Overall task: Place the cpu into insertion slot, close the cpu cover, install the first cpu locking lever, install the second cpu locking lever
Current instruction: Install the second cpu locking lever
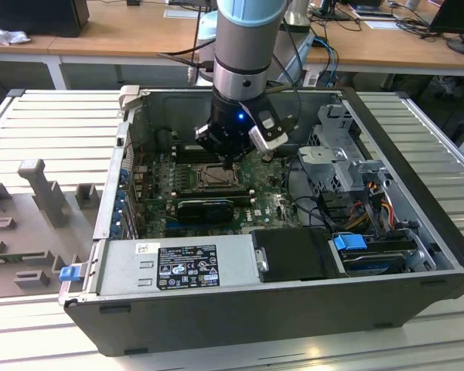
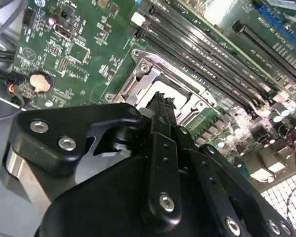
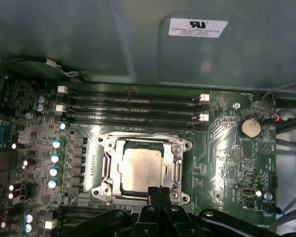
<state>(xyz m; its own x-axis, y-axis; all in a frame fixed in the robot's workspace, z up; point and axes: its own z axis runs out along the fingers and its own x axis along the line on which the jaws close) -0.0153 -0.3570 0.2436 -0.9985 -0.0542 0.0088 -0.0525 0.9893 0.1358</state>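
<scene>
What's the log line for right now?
gripper: shut, empty, at socket edge | cpu: seated in slot | cover: down over cpu

A ribbed grey metal table (image 1: pixel 54 124) carries the open computer case (image 1: pixel 240 309) and grey fixture blocks (image 1: pixel 39 189)

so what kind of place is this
Probably a robotics lab or test workshop: an open computer case lies on a slatted metal table, wooden desks with cables stand behind, and the end effector is at the cpu.
</scene>
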